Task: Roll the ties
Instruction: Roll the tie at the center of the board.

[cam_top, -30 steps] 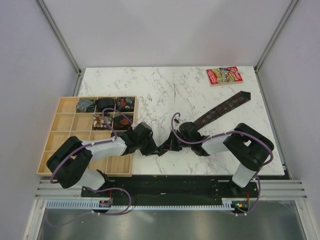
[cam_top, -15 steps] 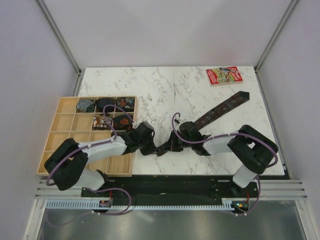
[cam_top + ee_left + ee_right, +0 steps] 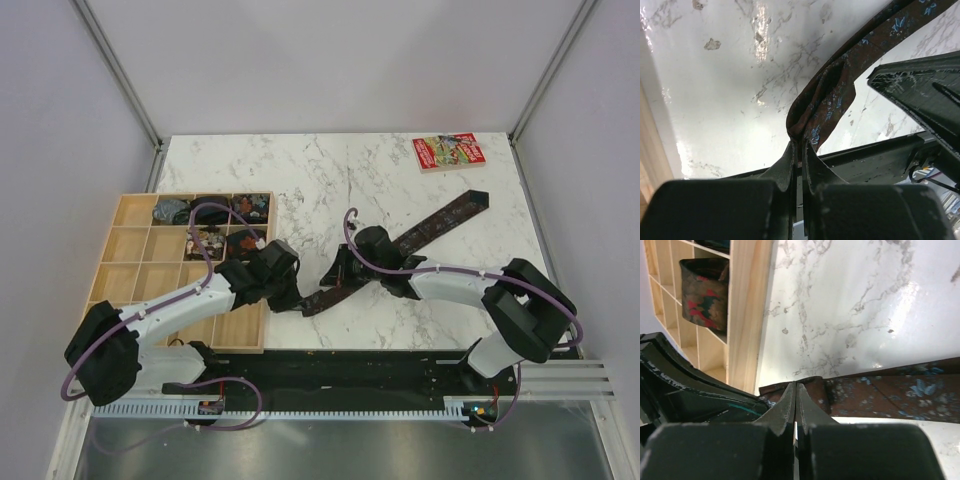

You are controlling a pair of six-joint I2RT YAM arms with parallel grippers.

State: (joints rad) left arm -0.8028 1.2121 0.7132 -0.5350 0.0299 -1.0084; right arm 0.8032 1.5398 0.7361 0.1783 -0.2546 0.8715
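One tie (image 3: 432,226), a long dark brown patterned strip, lies diagonally across the marble table (image 3: 330,180). Its near end is folded and lifted by my left gripper. My left gripper (image 3: 298,300) is shut on the folded tip of the tie (image 3: 826,97), pinched right at the fingertips (image 3: 790,156). My right gripper (image 3: 336,280) is shut on nothing, just over the tie a little further along, close beside the left one. Several rolled ties (image 3: 246,241) sit in the tray's far compartments, and one rolled bundle (image 3: 702,295) shows in the right wrist view.
The wooden compartment tray (image 3: 118,270) lies at the left, its long side (image 3: 747,315) close to both grippers. A flat red booklet (image 3: 448,152) lies at the far right. The right gripper's black body (image 3: 920,85) fills the right of the left wrist view.
My left gripper has shut on the tie's end. Both grippers have risen, the left one carrying the near end of the tie with it; its far end slid slightly left.
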